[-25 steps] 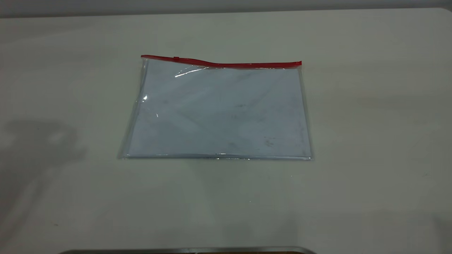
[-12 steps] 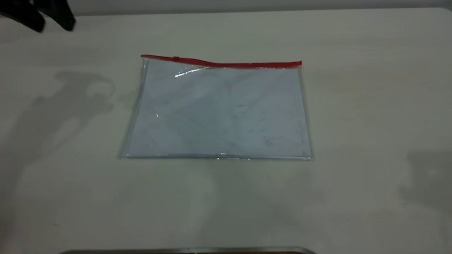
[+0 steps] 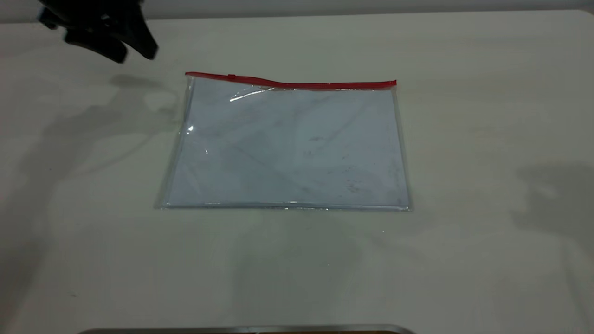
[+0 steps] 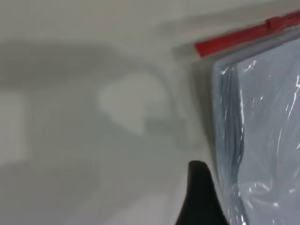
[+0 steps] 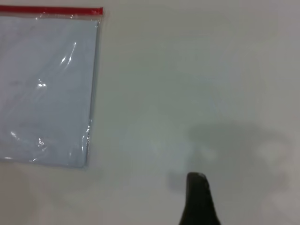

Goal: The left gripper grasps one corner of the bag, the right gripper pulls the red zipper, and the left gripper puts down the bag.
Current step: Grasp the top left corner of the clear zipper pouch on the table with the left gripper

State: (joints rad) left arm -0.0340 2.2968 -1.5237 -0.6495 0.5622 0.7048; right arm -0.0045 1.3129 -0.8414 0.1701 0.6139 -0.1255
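Flat rectangular clear plastic bag (image 3: 285, 146), bluish-white and scuffed, mid-desk (image 3: 487, 116); thin red zipper (image 3: 297, 83) along 12 o'clock edge, slider near its left corner. Open room all round. Black left end effector (image 3: 132, 51) spread, aloft at 10 o'clock, clear of bag. Right end effector: spread.

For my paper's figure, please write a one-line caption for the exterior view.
Left gripper hovers beyond the bag, near the corner of its red zipper; bag lies flat.
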